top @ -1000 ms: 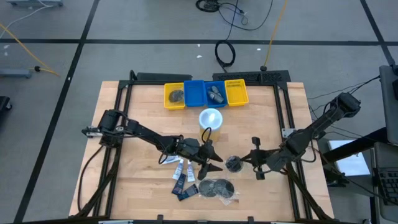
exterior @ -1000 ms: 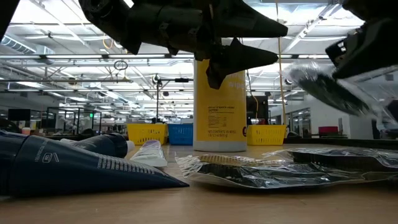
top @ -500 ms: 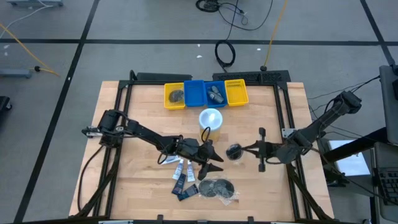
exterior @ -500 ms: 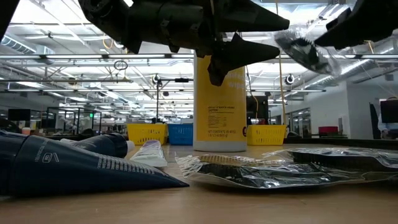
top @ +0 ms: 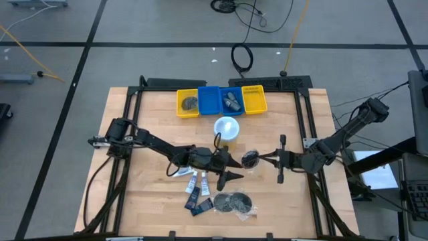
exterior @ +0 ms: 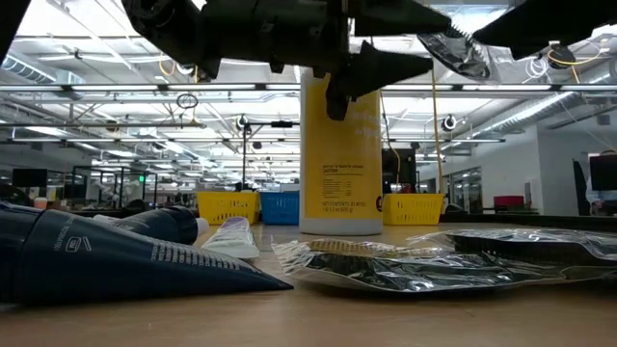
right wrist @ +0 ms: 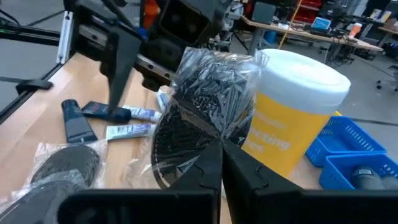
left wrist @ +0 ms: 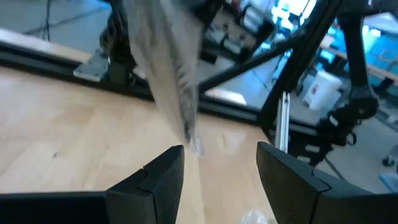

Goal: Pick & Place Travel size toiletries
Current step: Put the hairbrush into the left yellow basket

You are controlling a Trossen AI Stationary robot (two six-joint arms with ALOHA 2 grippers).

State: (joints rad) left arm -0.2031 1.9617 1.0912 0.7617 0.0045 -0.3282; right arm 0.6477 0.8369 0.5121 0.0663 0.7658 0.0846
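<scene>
My right gripper [top: 261, 159] is shut on a round dark grey packet in clear wrap [top: 250, 158], held in the air to the right of the yellow cup [top: 226, 127]. The packet also shows in the right wrist view [right wrist: 205, 106] and the low view [exterior: 458, 53]. My left gripper [top: 229, 169] hangs open just left of the packet, its fingers [left wrist: 165, 180] pointing toward it without touching. White tubes [top: 194, 179], dark sachets [top: 195, 199] and round packets [top: 234, 202] lie flat on the table near its near edge. My right gripper pinches the packet's clear wrap at its edge [right wrist: 217, 142] between both fingers. The fingers come level from the table's right. The packet is lifted clear of the table and sticks out past the fingertips toward the left gripper.
A row of yellow [top: 188, 103] and blue [top: 209, 100] bins stands at the far edge, some with items inside. The yellow cup with the pale lid [right wrist: 292, 118] stands upright between the bins and the grippers. Bare wood lies to the table's left and right.
My right gripper has risen with the round packet and carried it toward the far edge, nearer the yellow cup. The packet has gone from low over the table to high, lifted clear. My left gripper has stayed open beside it.
</scene>
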